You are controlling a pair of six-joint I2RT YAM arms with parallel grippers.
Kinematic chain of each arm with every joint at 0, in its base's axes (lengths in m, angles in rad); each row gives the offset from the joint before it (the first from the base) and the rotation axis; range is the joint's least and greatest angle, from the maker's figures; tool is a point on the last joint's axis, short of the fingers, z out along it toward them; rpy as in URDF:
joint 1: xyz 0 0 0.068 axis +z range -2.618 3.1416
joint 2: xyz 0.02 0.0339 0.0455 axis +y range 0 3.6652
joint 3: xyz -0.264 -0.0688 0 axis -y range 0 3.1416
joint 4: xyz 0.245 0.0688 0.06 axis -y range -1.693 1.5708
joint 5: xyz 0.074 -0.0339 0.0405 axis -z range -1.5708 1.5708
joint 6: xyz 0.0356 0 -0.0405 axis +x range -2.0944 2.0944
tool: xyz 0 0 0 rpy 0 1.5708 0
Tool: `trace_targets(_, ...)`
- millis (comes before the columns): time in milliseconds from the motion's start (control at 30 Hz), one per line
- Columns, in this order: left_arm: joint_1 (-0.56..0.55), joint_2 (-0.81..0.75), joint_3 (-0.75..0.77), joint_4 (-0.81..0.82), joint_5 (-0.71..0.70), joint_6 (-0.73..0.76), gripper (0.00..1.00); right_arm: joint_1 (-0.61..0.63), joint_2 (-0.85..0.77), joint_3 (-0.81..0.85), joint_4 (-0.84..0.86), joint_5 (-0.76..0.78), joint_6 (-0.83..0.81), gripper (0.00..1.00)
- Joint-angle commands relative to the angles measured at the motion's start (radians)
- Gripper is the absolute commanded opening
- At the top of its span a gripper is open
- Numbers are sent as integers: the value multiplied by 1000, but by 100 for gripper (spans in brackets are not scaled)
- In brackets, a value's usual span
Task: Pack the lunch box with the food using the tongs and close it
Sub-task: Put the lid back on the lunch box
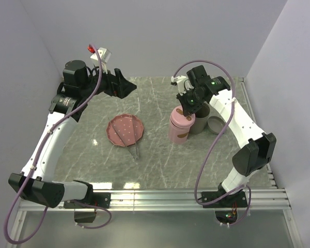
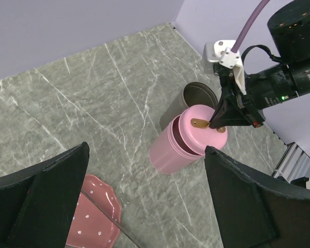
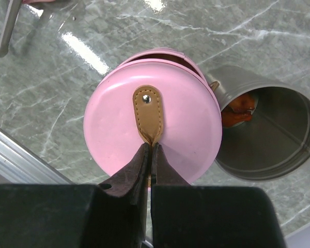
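Your right hand [image 3: 151, 149] is pinched tight on the tan leather tab [image 3: 148, 111] on top of the pink lid [image 3: 181, 129], its two black fingers pressed together with only the strap end between them. You have that lid over the mouth of the pink lunch box [image 1: 179, 130], but it isn't square. From the right wrist view a sliver of the box's rim shows past the lid's far edge, and from the left wrist view the lid looks tilted and shifted toward your right arm. Just beside the lunch box, on its right, stands a grey metal tub [image 3: 294, 124] with its top open; whether the two touch you can't tell. Orange-red food [image 3: 238, 111] lies inside the tub against the wall nearest the box.

Your left hand [image 1: 128, 87] is spread wide and holds nothing. It hangs above the far left part of the bench [image 1: 155, 170], well apart from everything, and its fingers [image 2: 46, 201] frame the view toward the lunch box. The pink plate [image 1: 135, 124] sits near the middle of the bench, left of the lunch box. The tongs [image 1: 132, 144] lie across it untouched, one end on the plate and the other reaching over its near rim onto the bench
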State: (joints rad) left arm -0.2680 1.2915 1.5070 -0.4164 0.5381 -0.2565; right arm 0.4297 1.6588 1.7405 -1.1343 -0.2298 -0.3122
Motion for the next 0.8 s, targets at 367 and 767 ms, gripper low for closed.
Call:
trace_targets(367,4,-43,21,22,16,6,99,7,65,-4,47,-23,-15,0)
trace_targets(767,6,-43,15,27,20,5,99,9,82,-58,59,-88,5,0)
